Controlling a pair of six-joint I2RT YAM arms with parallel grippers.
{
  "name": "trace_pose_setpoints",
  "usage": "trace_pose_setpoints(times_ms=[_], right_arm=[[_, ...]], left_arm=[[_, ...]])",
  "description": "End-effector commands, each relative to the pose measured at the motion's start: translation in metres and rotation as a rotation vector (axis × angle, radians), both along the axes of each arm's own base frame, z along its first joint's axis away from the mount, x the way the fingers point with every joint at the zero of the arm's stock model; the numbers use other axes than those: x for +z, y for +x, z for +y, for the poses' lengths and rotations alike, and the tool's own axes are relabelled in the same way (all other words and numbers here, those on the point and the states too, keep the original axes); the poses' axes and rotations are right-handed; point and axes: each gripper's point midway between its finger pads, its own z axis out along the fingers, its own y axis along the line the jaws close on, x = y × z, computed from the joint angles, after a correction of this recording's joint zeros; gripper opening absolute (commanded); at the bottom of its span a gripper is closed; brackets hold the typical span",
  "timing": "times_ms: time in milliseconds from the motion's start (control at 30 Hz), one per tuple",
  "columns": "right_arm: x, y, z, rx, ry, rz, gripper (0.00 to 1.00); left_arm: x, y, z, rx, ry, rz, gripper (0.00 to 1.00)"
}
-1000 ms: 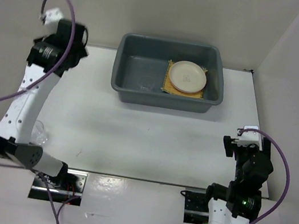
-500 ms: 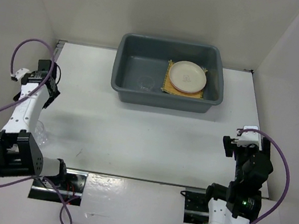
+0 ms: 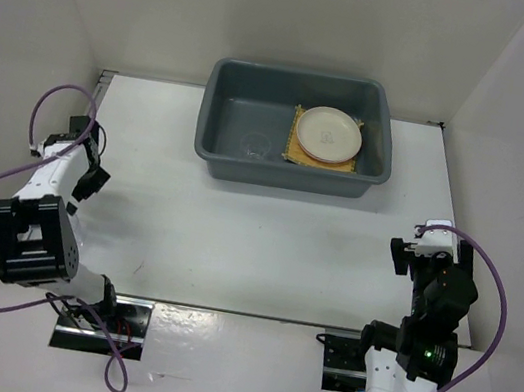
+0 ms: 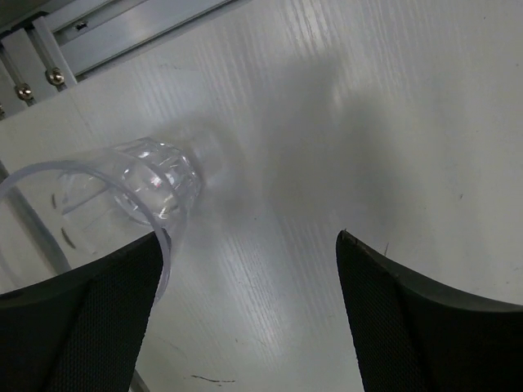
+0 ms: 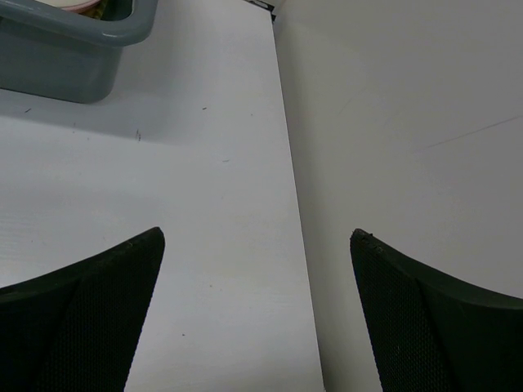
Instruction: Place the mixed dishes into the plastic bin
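The grey plastic bin stands at the back middle of the table. In its right half a cream plate lies on a yellow mat, and a faint clear cup sits in its left half. My left gripper is low at the table's left side, folded back toward the near edge. Its jaws are open. Another clear cup rests on the table with the left finger inside its mouth and its wall between the jaws. My right gripper is open over bare table at the right.
An aluminium rail runs along the near edge just past the cup. White walls close in the table on the left, back and right. The bin's corner shows at the far left of the right wrist view.
My left arm has swung down from high beside the bin to the near left of the table, ending over the clear cup there. The right arm has not moved.
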Motion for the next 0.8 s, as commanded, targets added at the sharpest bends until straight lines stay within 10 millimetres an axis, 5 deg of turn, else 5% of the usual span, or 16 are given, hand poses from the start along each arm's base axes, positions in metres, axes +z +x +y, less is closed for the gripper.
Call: trace_pose_setpoints(times_ms=[0,67,267,400,433,533,567,700,767], right_arm=[[0.002,0.004,-0.002,-0.007,-0.011,-0.008,0.99],[0.002,0.004,-0.002,-0.007,-0.011,-0.008,0.99],[0.0,0.005,-0.003,-0.007,-0.009,0.001,0.99],[0.0,0.005,-0.003,-0.007,-0.009,0.001,0.99],[0.0,0.005,-0.003,-0.007,-0.009,0.001,0.99],[0.0,0.005,-0.003,-0.007,-0.009,0.001,0.99],[0.002,0.004,-0.002,-0.007,-0.011,-0.008,0.99],[0.002,0.004,-0.002,-0.007,-0.011,-0.008,0.99],[0.002,0.004,-0.001,0.002,-0.011,-0.008,0.99]], left_arm=[[-0.015,0.01,-0.005,-0.047,-0.053,0.006,0.89],[-0.015,0.01,-0.005,-0.047,-0.053,0.006,0.79],[-0.017,0.007,-0.006,-0.047,-0.055,0.012,0.75],[-0.017,0.007,-0.006,-0.047,-0.055,0.012,0.49],[-0.019,0.006,-0.006,-0.055,-0.058,0.025,0.3],[-0.025,0.019,-0.004,-0.082,-0.066,0.014,0.0],[-0.026,0.021,-0.003,-0.081,-0.068,0.018,0.0],[-0.008,0.051,-0.003,-0.18,-0.111,0.021,0.0],[0.04,0.099,-0.012,-0.311,-0.095,-0.117,0.0]])
